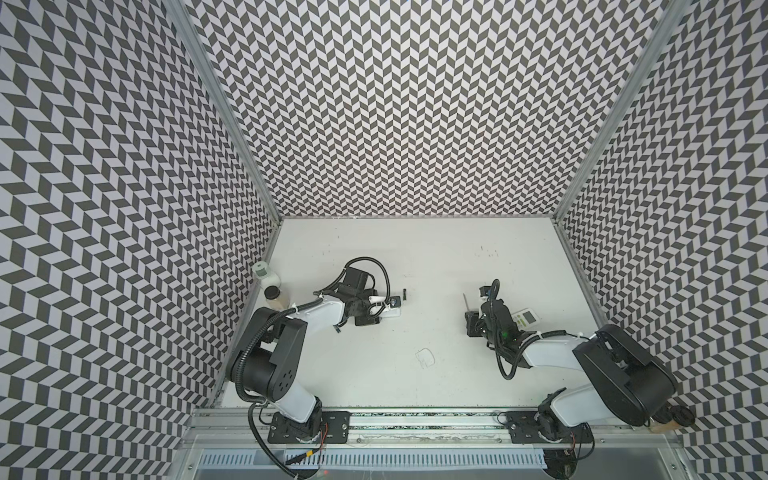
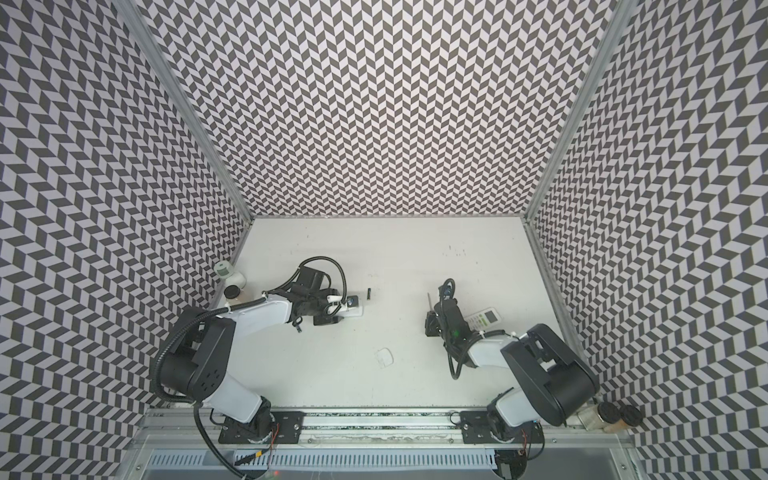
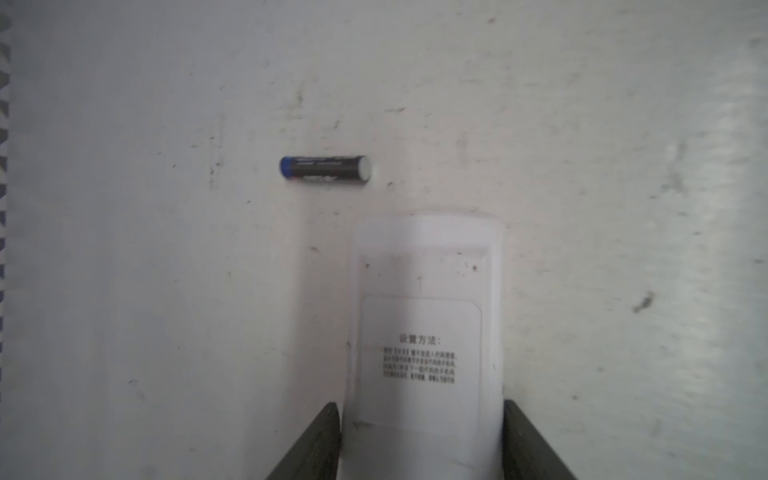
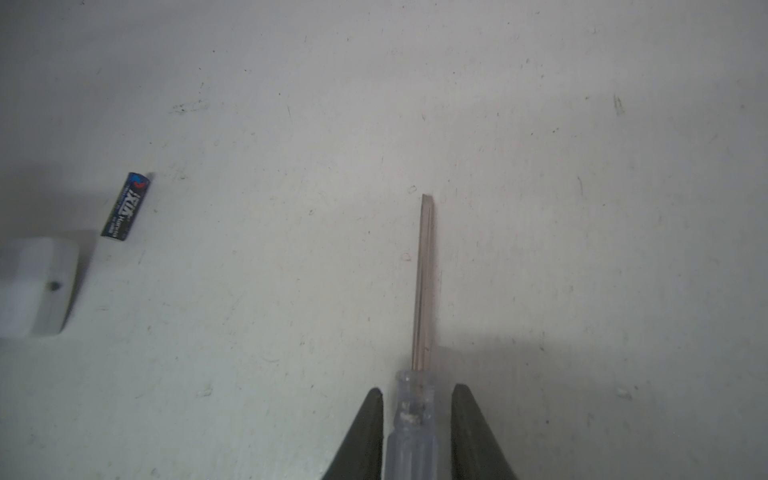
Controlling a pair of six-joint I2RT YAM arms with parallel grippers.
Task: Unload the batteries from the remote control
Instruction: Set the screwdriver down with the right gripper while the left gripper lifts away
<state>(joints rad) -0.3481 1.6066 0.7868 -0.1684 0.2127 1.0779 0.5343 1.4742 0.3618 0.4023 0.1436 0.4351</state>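
A white remote control (image 3: 424, 332) lies back side up, its printed label showing. My left gripper (image 3: 422, 405) is shut on it, one dark finger against each long side. In both top views this gripper (image 1: 384, 309) sits left of centre over the remote. One black battery (image 3: 325, 168) with a blue end lies loose on the table just beyond the remote's end (image 4: 37, 286), apart from it, and shows in both top views (image 1: 404, 294) (image 2: 368, 294). My right gripper (image 4: 417, 389) stands open, with the clear handle of a screwdriver (image 4: 422, 282) between its fingers and a gap on each side.
A second white remote (image 1: 525, 319) with green buttons lies right of the right wrist. A clear plastic cover (image 1: 424, 357) lies near the table's middle front. Two bottles (image 1: 268, 278) stand by the left wall. Dark-lidded jars (image 2: 611, 415) sit at the front right corner.
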